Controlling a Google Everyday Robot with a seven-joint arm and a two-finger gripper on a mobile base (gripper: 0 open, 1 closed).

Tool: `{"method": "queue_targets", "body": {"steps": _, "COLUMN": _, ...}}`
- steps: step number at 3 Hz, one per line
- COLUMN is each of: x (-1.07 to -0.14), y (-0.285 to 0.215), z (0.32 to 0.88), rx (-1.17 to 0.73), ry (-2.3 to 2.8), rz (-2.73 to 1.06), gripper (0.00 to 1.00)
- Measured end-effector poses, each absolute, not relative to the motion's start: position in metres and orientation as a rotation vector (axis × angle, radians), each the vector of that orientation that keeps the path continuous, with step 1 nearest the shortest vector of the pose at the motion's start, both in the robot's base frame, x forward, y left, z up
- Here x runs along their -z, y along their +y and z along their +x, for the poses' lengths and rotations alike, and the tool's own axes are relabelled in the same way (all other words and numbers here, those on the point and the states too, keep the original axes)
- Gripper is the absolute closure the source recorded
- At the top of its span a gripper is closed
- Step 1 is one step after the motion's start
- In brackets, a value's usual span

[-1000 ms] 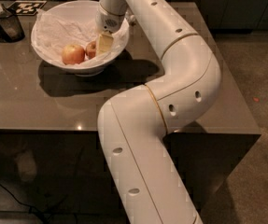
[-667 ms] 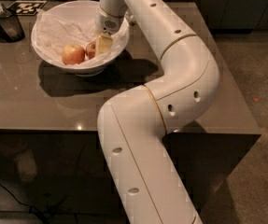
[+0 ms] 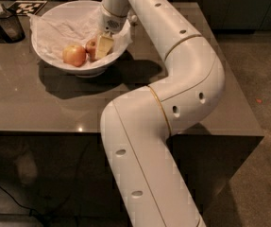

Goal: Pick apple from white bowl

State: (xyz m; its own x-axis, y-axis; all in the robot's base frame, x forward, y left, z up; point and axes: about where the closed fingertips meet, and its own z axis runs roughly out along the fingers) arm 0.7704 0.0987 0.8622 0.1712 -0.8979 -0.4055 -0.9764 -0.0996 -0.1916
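Observation:
The white bowl (image 3: 55, 20), lined with crumpled white paper, stands on the dark table at the back left. Two apples lie in it. The apple (image 3: 91, 46), the darker red one, is at the right and partly hidden behind my gripper. A larger apple with orange-yellow patches (image 3: 74, 55) lies to its left. My gripper (image 3: 102, 46) reaches down into the bowl from the right rim and sits against the right side of the red apple. My white arm fills the middle of the view.
A small dark container with a utensil (image 3: 6, 23) stands left of the bowl at the table's back left corner. A black-and-white marker tag (image 3: 27, 6) lies behind it. The table's front edge (image 3: 40, 132) and right edge border the floor.

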Motion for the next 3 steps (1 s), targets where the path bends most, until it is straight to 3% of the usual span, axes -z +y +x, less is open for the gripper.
{"method": "queue_targets", "body": {"steps": 1, "x": -0.8622, "y": 0.0987, "z": 0.7704, "rx": -0.259, "ry": 1.770, "rz": -2.044, "gripper": 0.83}}
{"method": "queue_targets", "body": {"steps": 2, "x": -0.8621, "y": 0.0988, "z": 0.7705, "rx": -0.259, "ry": 1.770, "rz": -2.044, "gripper": 1.00}}
{"method": "queue_targets", "body": {"steps": 3, "x": -0.8623, "y": 0.0990, "z": 0.7707, "rx": -0.258, "ry": 1.770, "rz": -2.043, "gripper": 1.00}}
